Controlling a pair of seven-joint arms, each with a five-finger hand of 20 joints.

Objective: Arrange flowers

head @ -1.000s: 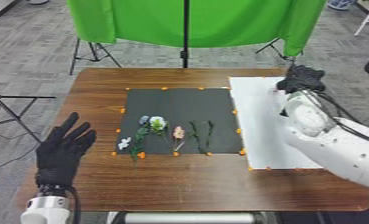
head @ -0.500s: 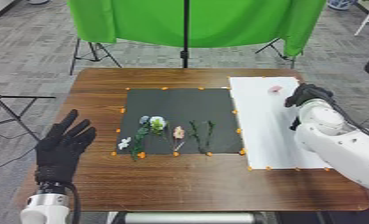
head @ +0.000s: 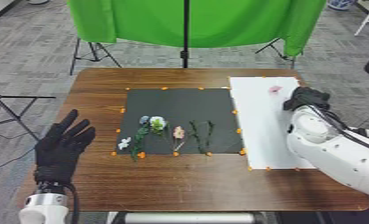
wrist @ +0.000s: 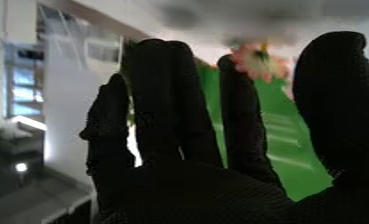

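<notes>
while the right hand (head: 307, 98) hangs over the far right part of the white sheet (head: 267, 127), at its right edge, the fingers (wrist: 163, 100) are extended nearly straight, with narrow gaps among some of them and a wide gap between the nearest finger and the thumb (wrist: 340, 100); nothing is gripped between them; in the right wrist view, a pink flower head (wrist: 259, 61) appears in that wide gap, beside a fingertip and partly lined up with it; whether they touch i cannot tell from that view, though the head view puts the pink bloom on the far part of the white sheet, to the left of the hand and apart from it; the left hand (head: 60, 152) is over the left side of the brown table (head: 180, 187), fingers straight and fanned apart, thumb held out toward the dark mat, holding nothing; on the dark mat (head: 176, 102), toward its near edge, the other pieces lie in a loose row: from the left, a small white flower (head: 124, 143), a blue flower (head: 144, 120) with green leaves under it, a white and green flower (head: 157, 123), a pale pink flower (head: 179, 132) on a thin stem, then two slim green sprigs (head: 195, 131) side by side; orange markers sit along the mat's borders and the sheet's; green cloth (head: 189, 25) hangs beyond the table.
</notes>
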